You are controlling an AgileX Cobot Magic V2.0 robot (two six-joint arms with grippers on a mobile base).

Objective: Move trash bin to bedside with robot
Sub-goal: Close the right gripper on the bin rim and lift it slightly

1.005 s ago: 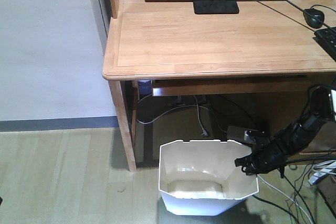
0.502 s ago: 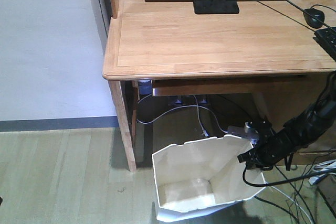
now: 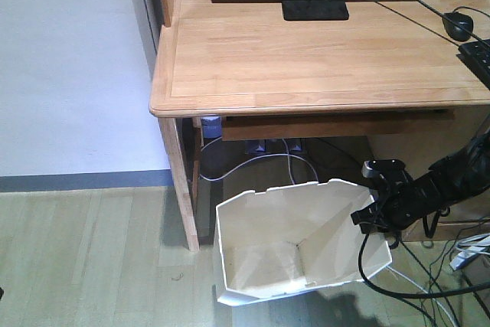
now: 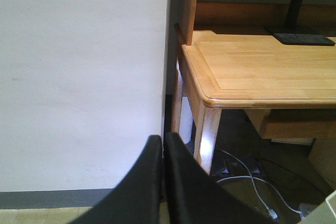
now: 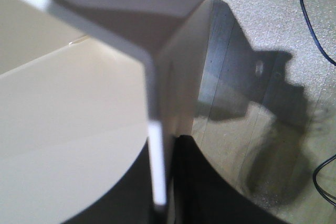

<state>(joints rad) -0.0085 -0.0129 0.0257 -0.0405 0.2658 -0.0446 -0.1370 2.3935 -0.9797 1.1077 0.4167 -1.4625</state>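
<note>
The white trash bin hangs tilted under the desk's front edge, its cream inside facing up and toward the camera. My right gripper, on a slim black arm, is shut on the bin's right rim. In the right wrist view the thin rim wall runs between the black fingers of my right gripper, one inside and one outside. My left gripper is shut on nothing, pointing at the white wall beside the desk. The bedside is out of view.
A light wooden desk stands above the bin, its leg just left of it. Cables trail on the floor under the desk and at the right. A monitor base, mouse and keyboard are on the desk.
The right gripper has risen with the bin's right rim. The bin has lifted off its upright stand, tilted and shifted slightly left.
</note>
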